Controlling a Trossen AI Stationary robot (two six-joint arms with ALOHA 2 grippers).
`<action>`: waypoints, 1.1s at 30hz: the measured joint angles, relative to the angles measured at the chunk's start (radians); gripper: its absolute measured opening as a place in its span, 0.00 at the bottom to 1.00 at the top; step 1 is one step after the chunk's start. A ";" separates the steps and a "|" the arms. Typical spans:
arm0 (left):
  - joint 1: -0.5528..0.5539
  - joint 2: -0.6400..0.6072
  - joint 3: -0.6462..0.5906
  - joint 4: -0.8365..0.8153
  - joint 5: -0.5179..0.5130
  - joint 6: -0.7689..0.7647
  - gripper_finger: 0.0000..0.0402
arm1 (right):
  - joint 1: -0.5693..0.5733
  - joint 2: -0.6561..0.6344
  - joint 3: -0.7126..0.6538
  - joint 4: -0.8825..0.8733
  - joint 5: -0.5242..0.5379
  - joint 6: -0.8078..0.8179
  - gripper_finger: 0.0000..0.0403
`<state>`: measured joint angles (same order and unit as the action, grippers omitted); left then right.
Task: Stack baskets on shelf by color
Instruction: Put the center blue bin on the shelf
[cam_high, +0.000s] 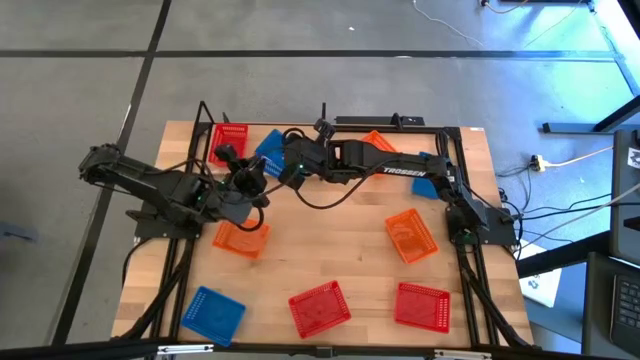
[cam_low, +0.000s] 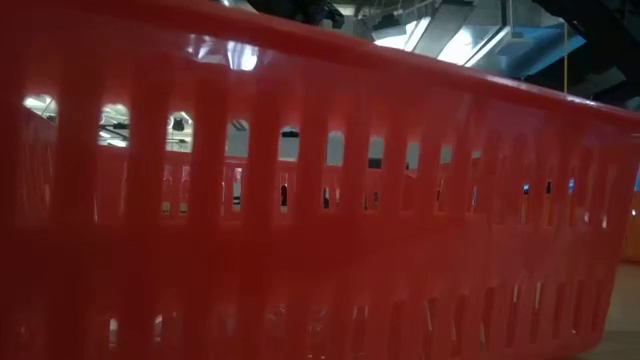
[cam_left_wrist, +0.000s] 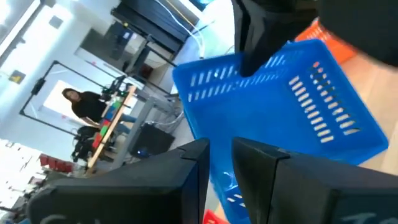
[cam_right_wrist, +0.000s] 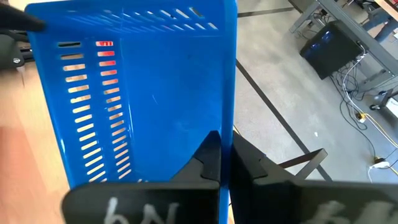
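Both hands meet on one blue basket at the counter's eleven o'clock.

The counter (cam_high: 330, 255) carries loose baskets: two red baskets (cam_high: 320, 306) and a blue one toward six o'clock, orange ones near centre. The right hand (cam_right_wrist: 225, 163) is clamped together on the wall of the blue basket (cam_right_wrist: 168, 93). The left hand (cam_left_wrist: 221, 163) has its fingers slightly apart astride that basket's edge, beside a red basket on the counter (cam_high: 228, 135).

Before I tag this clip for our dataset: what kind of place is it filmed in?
Probably a robotics lab or workshop, not a home. The wooden table stands on a bare grey concrete floor with loose cables trailing across it, and the left wrist view shows a person at a cluttered workbench.
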<state>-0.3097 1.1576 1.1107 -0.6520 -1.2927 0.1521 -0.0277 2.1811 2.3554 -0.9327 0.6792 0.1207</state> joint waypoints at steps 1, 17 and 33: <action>0.008 0.000 0.000 -0.009 0.003 -0.007 0.15 | 0.000 0.000 0.000 0.000 0.000 -0.002 0.00; 0.138 0.000 0.000 -0.013 0.065 -0.012 0.15 | -0.002 0.000 0.000 0.010 0.000 -0.021 0.00; 0.238 -0.002 0.000 0.006 0.161 0.079 0.01 | -0.002 0.000 0.000 0.009 -0.015 -0.013 0.01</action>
<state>-0.0717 1.1553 1.1107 -0.6462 -1.1321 0.2313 -0.0296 2.1807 2.3558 -0.9234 0.6637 0.1078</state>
